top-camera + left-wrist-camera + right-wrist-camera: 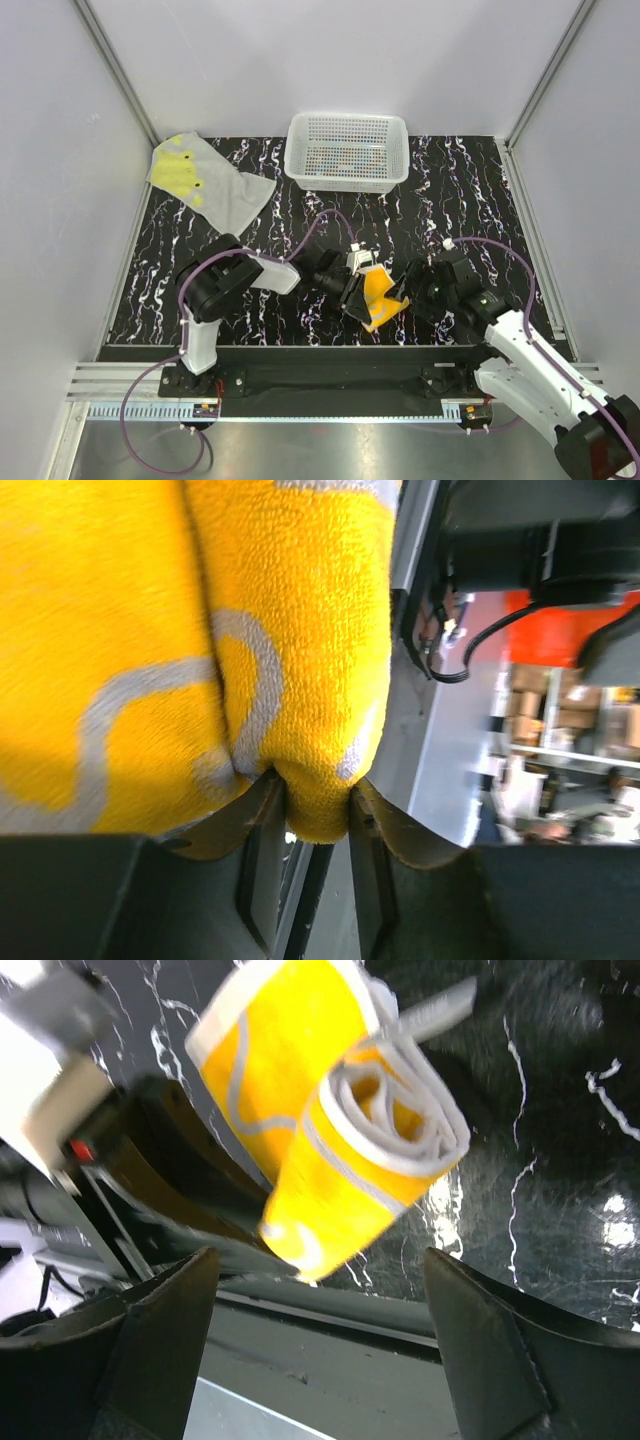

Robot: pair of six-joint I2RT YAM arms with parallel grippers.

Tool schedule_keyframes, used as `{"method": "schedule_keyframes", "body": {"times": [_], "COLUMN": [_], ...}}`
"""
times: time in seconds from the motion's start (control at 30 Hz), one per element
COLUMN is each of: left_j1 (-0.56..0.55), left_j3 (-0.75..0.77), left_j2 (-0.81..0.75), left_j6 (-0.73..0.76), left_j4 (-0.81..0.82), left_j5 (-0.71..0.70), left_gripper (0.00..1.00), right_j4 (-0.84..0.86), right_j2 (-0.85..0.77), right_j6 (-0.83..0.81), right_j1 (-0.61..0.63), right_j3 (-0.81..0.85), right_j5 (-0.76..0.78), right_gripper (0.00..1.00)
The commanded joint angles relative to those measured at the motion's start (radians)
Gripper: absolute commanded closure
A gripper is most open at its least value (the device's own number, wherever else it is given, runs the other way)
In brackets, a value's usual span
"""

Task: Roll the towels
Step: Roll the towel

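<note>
Where the arm bases bolt on, a silver slotted rail (320, 412) runs along the near edge, with purple cables (135, 420) looping off it. Just beyond, over the near centre of the table (480, 200), the left gripper (358, 290) is clamped on the yellow towel (378, 296). The left wrist view shows both fingers (262, 825) pinching a fold of the terry cloth. The towel is partly rolled, its spiral end and white marks showing in the right wrist view. I cannot tell if it touches the surface.

The right gripper (412, 285) sits just beside the roll, jaws wide apart and nothing between them. The tabletop is glossy black with white marble veining.

At the far left corner lies the grey towel (205, 180), flat, with yellow-green blotches, one end against the wall. At far centre is the white perforated basket (345, 178), well apart from both towels.

White walls (330, 60) enclose three sides, with aluminium frame posts (115, 65) in the corners. A small red mark (80, 1150) on the left arm is too blurred to read.
</note>
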Motion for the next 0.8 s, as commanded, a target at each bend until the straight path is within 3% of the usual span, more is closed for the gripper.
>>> {"method": "schedule_keyframes", "body": {"times": [0.0, 0.53, 0.63, 0.67, 0.77], "left_j1": [0.044, 0.058, 0.058, 0.06, 0.06], "left_j3": [-0.007, 0.053, 0.047, 0.045, 0.032], "left_j2": [0.042, 0.085, 0.064, 0.05, 0.007], "left_j6": [-0.055, -0.013, 0.003, 0.01, 0.033], "left_j4": [0.059, -0.013, -0.025, -0.034, -0.057], "left_j5": [0.096, 0.133, 0.128, 0.122, 0.09], "left_gripper": [0.66, 0.54, 0.52, 0.52, 0.42], "right_j4": [0.053, 0.202, 0.214, 0.229, 0.251], "right_j2": [-0.024, 0.23, 0.272, 0.281, 0.315], "right_j6": [0.019, 0.11, 0.113, 0.113, 0.113], "right_j1": [0.009, 0.096, 0.096, 0.095, 0.096], "right_j3": [-0.029, -0.067, -0.064, -0.064, -0.07], "right_j5": [-0.048, 0.096, 0.112, 0.11, 0.101], "right_gripper": [0.12, 0.15, 0.26, 0.34, 0.44]}}
